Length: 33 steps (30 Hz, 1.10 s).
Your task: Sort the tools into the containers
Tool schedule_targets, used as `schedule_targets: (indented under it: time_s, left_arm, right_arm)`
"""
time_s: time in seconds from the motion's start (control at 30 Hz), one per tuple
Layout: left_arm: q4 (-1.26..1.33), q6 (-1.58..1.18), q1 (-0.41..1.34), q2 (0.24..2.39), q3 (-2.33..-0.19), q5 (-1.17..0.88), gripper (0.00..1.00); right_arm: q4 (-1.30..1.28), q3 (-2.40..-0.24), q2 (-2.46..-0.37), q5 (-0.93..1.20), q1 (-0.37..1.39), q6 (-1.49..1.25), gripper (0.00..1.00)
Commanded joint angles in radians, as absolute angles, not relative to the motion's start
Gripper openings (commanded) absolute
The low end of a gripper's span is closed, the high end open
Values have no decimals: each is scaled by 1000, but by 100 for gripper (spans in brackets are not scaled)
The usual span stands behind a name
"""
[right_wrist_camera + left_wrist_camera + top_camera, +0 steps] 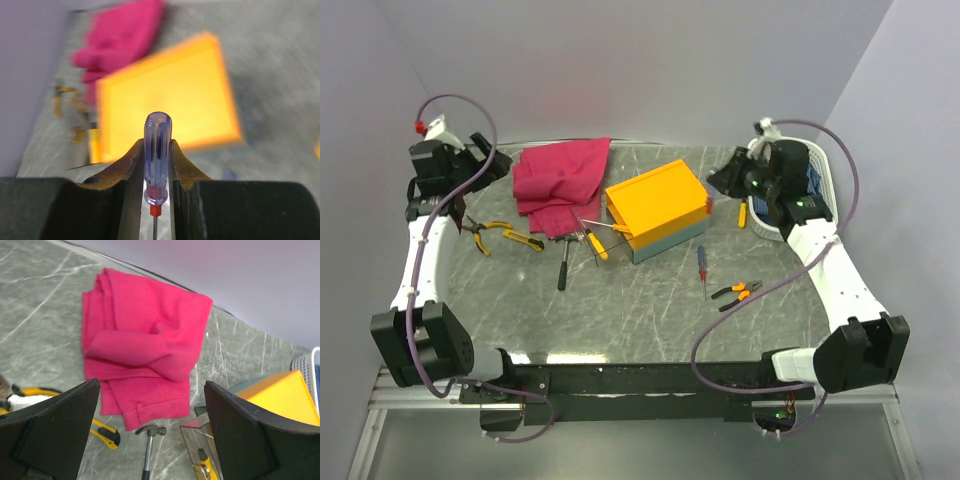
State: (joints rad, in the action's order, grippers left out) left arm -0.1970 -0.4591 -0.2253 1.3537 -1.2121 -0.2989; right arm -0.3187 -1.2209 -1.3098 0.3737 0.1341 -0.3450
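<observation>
My right gripper is shut on a clear blue screwdriver handle, shaft pointing back toward the wrist. It hangs in the air just right of the orange-yellow toolbox, which also shows in the right wrist view. My left gripper is open and empty, high up to the left of the magenta cloth. On the table lie yellow-black pliers, a hammer, a yellow screwdriver, a red-and-blue screwdriver and orange-black pliers. The white basket is mostly hidden behind my right arm.
The hammer head lies just below the cloth's edge. A clear panel leans at the toolbox's left side with a yellow screwdriver by it. Another yellow tool lies between toolbox and basket. Walls close off the back and both sides.
</observation>
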Motion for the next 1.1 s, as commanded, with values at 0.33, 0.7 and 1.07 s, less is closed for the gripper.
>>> schedule_targets:
  time_s: [0.33, 0.7, 1.07]
  left_arm:
    - [-164, -391, -209, 1275, -1215, -270, 94]
    - [-193, -396, -304, 1111, -1137, -314, 94]
    - [-199, -457, -413, 1034, -1071, -363, 93]
  right_arm:
    - [-162, -1606, -1620, 615, 620, 116, 0]
    - [-91, -1638, -1790, 558, 683, 242, 0]
    - [-72, -1672, -1868, 526, 726, 256, 0]
